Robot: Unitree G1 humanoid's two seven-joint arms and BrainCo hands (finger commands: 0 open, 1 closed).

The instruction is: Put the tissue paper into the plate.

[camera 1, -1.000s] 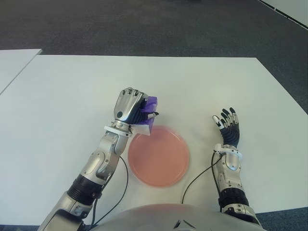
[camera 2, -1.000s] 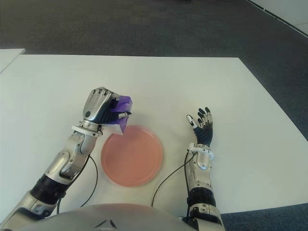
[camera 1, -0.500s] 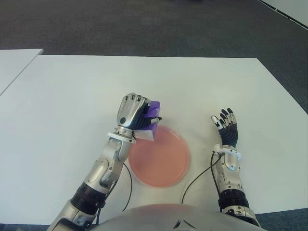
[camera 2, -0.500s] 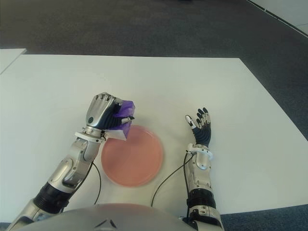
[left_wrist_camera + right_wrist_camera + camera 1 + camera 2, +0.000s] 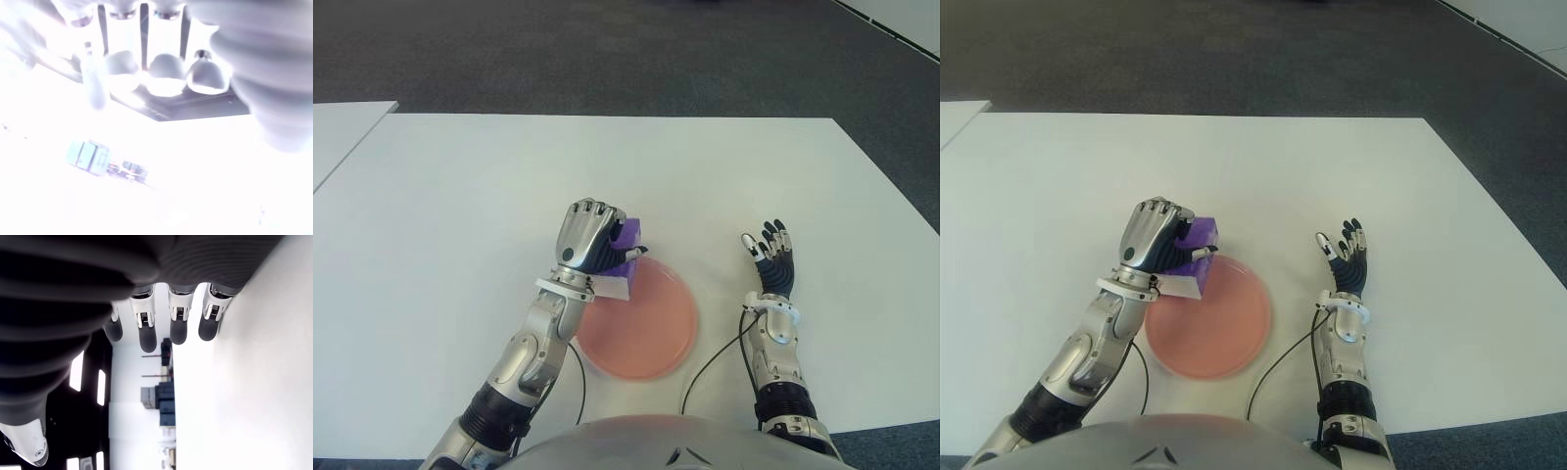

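Left hand (image 5: 586, 236) fisted around purple tissue pack (image 5: 626, 242), held over pink plate's (image 5: 651, 338) far-left rim, mid-table (image 5: 460, 196), right hand (image 5: 773, 266) right of plate, fingers spread, holding nothing

Pretty much the whole white tabletop (image 5: 460, 196) is bare, so there's loads of room to move on the far side and out to both edges. The only thing lying on it is the pink plate (image 5: 646, 328), low and flat near the robot's body. The left hand (image 5: 587, 235), wrapped around the purple tissue pack (image 5: 626, 238), sits over the plate's left rim. The right hand (image 5: 773, 264), fingers spread, shows to the plate's right, with a bare strip between them.
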